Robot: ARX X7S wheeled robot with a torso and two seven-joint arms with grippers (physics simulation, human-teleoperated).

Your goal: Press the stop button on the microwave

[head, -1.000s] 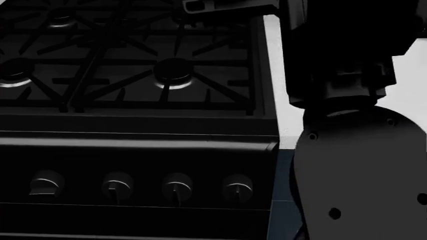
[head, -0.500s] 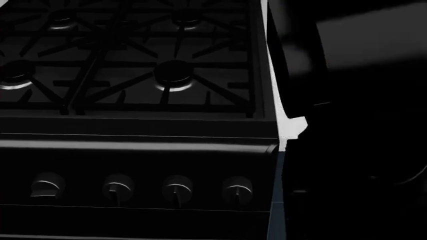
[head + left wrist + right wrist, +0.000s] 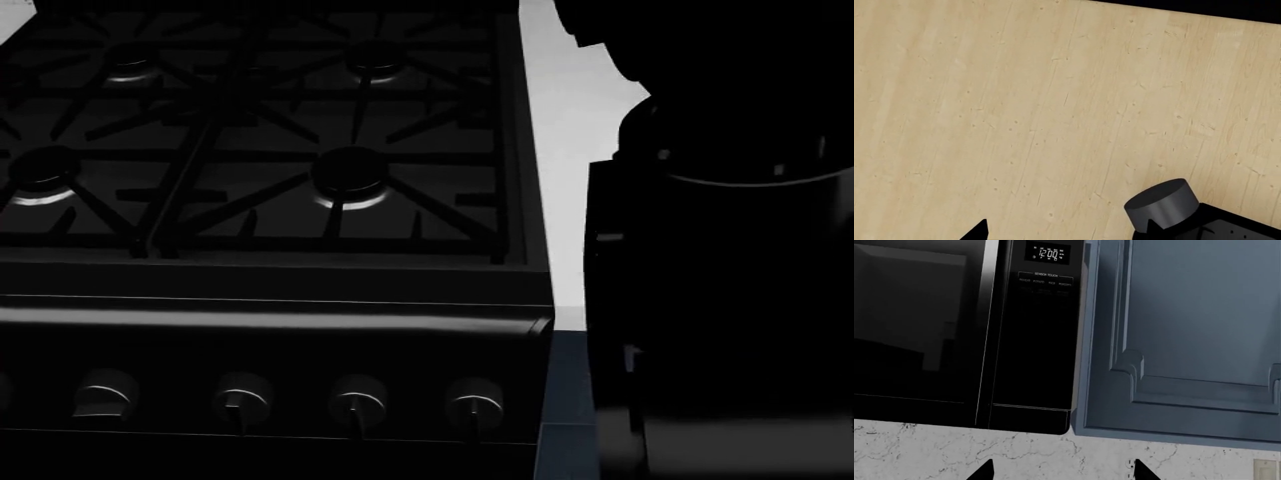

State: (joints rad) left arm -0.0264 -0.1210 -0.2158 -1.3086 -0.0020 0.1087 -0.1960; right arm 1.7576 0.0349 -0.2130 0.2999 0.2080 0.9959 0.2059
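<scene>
The black microwave (image 3: pixel 954 330) hangs beside a blue cabinet in the right wrist view. Its control panel (image 3: pixel 1044 340) has a lit clock display (image 3: pixel 1047 253) and a row of small labels under it. The rest of the panel is too dark to pick out the stop button. My right gripper (image 3: pixel 1062 471) is open and empty, below the microwave's underside, with only its two dark fingertips (image 3: pixel 984 471) showing against the marble wall. My left gripper (image 3: pixel 1064 231) is open and empty, facing a light wooden floor (image 3: pixel 1021 100). The right arm (image 3: pixel 721 280) is a dark mass in the head view.
A black gas stove (image 3: pixel 267 170) with burner grates and a row of knobs (image 3: pixel 354 395) fills the head view. A white counter strip (image 3: pixel 574 140) runs to its right. A blue wall cabinet door (image 3: pixel 1187 335) adjoins the microwave. A dark grey cylinder (image 3: pixel 1161 202) stands by the left gripper.
The right arm has moved across the right side of the head view and now shows as a darker, taller mass. The stove sits slightly lower in the frame.
</scene>
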